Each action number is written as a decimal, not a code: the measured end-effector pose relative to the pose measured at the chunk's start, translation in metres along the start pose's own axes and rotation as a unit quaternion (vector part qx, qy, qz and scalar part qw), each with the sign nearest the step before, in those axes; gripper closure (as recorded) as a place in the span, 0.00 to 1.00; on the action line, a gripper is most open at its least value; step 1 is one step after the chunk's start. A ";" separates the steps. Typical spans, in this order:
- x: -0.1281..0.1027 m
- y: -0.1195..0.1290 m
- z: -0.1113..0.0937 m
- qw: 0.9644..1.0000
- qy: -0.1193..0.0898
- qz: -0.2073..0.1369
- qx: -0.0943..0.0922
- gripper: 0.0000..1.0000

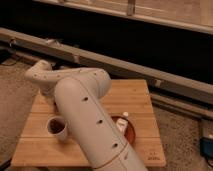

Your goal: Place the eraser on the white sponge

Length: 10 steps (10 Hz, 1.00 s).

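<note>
So the robot's fat cream-white arm with the row of dark holes is coming up from the bottom, bending at the elbow and reaching off to the left. The gripper is sitting tucked down behind the wrist at the left end.
</note>
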 end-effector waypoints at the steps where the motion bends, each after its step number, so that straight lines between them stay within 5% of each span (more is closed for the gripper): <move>1: -0.001 0.019 -0.003 1.000 0.001 0.004 -0.002 1.00; 3: -0.007 0.054 -0.009 1.000 0.000 0.017 -0.004 1.00; 10: -0.010 0.103 -0.006 0.999 -0.002 0.048 -0.016 1.00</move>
